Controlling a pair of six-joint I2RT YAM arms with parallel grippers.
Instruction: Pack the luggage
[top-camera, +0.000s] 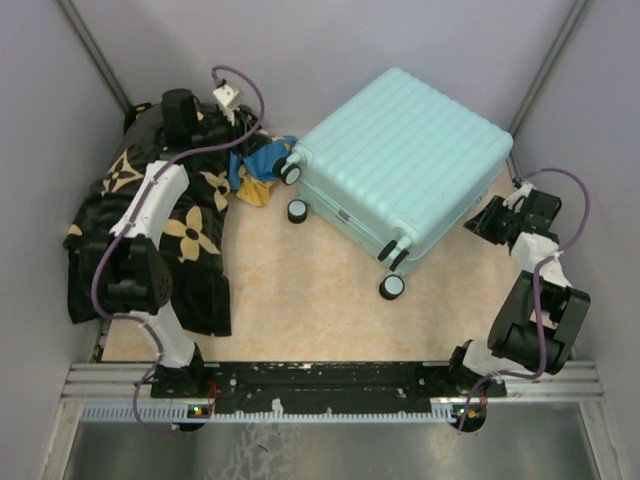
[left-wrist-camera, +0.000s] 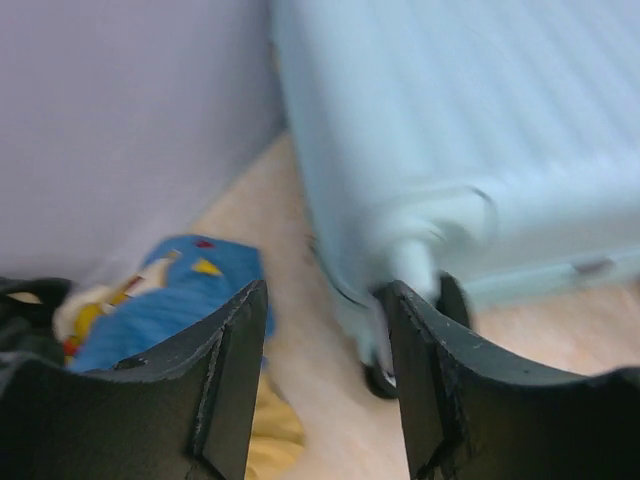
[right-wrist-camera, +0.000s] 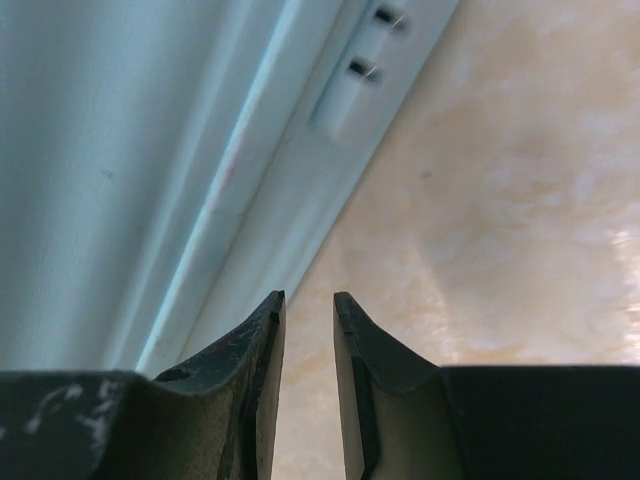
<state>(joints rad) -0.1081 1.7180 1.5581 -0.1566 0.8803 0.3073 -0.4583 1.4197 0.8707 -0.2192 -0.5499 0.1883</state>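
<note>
The luggage (top-camera: 405, 155), a pale mint-blue ribbed hard-shell suitcase, lies closed and flat at the back right, its wheels (top-camera: 391, 286) facing left and toward me. My left gripper (top-camera: 243, 135) hovers by its left corner. In the left wrist view this gripper (left-wrist-camera: 325, 288) is open and empty, with the luggage (left-wrist-camera: 470, 130) and a wheel (left-wrist-camera: 383, 378) just ahead. My right gripper (top-camera: 490, 222) sits at the suitcase's right edge. In the right wrist view its jaws (right-wrist-camera: 309, 297) stand narrowly apart with nothing between them, over bare table beside the shell (right-wrist-camera: 150, 150).
A black blanket with tan flowers (top-camera: 200, 260) is heaped on the left under my left arm. A blue and yellow cloth (top-camera: 258, 170) lies between blanket and suitcase, also visible as the blue cloth (left-wrist-camera: 170, 300). Grey walls enclose three sides. The tan tabletop (top-camera: 310, 300) shows in front.
</note>
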